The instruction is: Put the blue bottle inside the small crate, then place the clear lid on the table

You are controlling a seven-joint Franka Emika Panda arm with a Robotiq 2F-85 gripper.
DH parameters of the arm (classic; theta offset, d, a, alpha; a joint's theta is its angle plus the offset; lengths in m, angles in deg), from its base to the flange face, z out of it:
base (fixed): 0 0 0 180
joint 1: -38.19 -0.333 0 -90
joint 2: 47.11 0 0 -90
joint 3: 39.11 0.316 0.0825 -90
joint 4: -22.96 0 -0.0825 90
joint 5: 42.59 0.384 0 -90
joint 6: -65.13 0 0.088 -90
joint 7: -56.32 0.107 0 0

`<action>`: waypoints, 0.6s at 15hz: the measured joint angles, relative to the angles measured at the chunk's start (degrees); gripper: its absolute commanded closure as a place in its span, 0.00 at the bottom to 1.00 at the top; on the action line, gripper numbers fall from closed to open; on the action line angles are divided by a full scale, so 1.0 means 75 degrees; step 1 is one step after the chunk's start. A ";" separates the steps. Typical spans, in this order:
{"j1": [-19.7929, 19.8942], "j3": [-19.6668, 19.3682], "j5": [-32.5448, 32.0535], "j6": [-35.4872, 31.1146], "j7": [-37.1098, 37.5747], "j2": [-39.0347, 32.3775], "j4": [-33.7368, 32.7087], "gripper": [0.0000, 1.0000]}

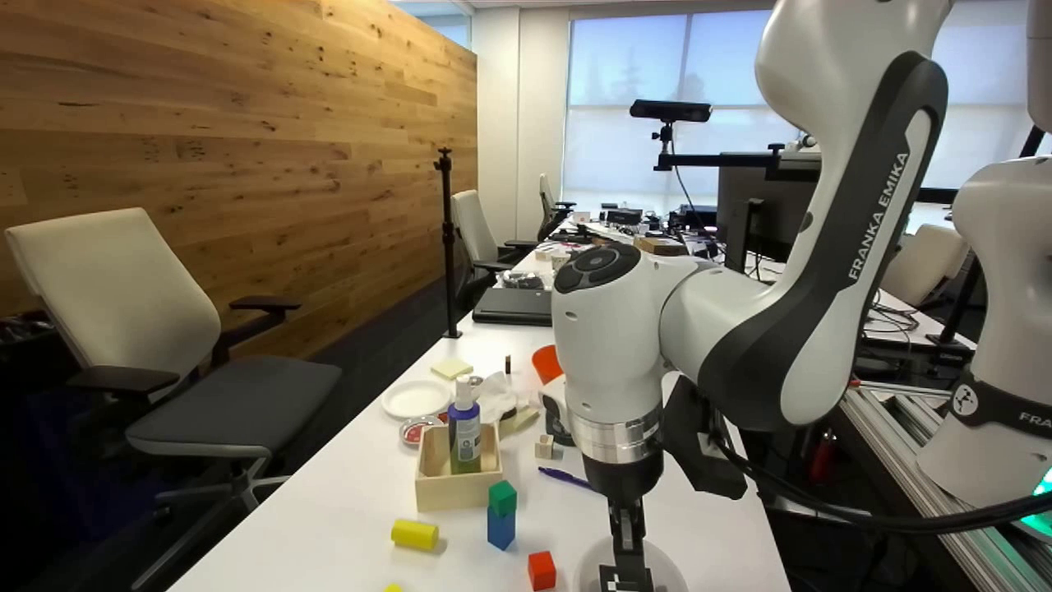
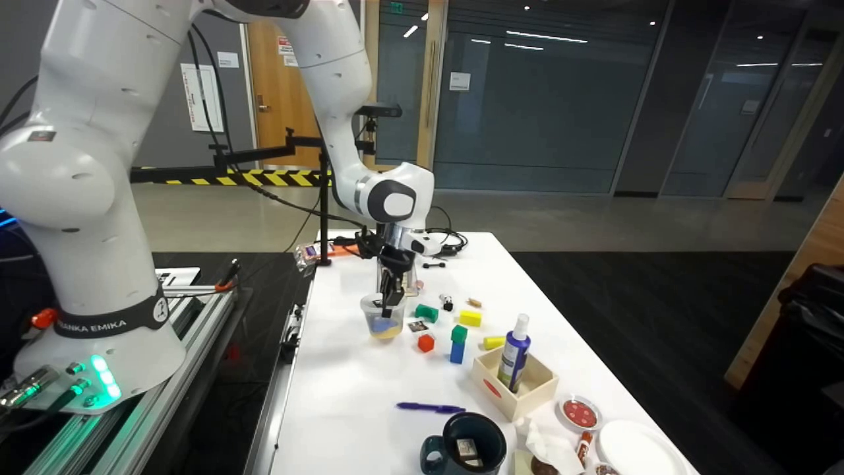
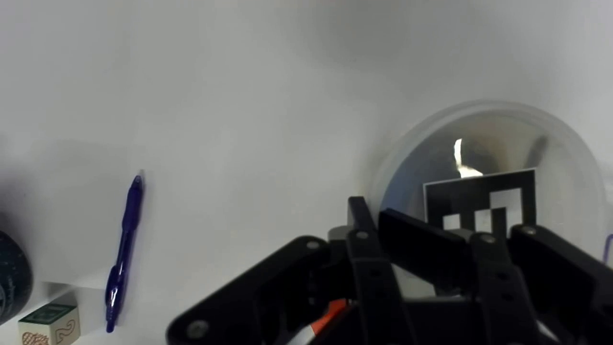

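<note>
We saw the blue bottle (image 1: 465,440) standing inside the small crate (image 1: 456,493), whose walls likely steadied it; the gripper (image 3: 372,208) pinched the clear lid (image 3: 507,143) by its rim, presumably for lifting off the tub (image 2: 386,327).

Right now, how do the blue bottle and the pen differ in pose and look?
Pose: the blue bottle stands in the wooden box; the pen lies flat on the white table.
Build: the blue bottle is thick and rises above the box walls; the pen is thin.
Colour: the blue bottle has a white top, a pale label and a green lower part; the pen is blue-purple nearly all along.
Shared: both show blue-purple.
</note>
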 measured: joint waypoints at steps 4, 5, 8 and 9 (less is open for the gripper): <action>0.0214 0.0144 0.0018 0.0019 -0.0022 -0.0144 -0.0002 0.62; 0.0249 0.0173 0.0020 0.0022 -0.0022 -0.0173 -0.0002 0.90; 0.0269 0.0194 0.0023 0.0025 -0.0022 -0.0225 -0.0002 1.00; 0.0268 0.0194 0.0023 0.0025 -0.0022 -0.0229 -0.0002 1.00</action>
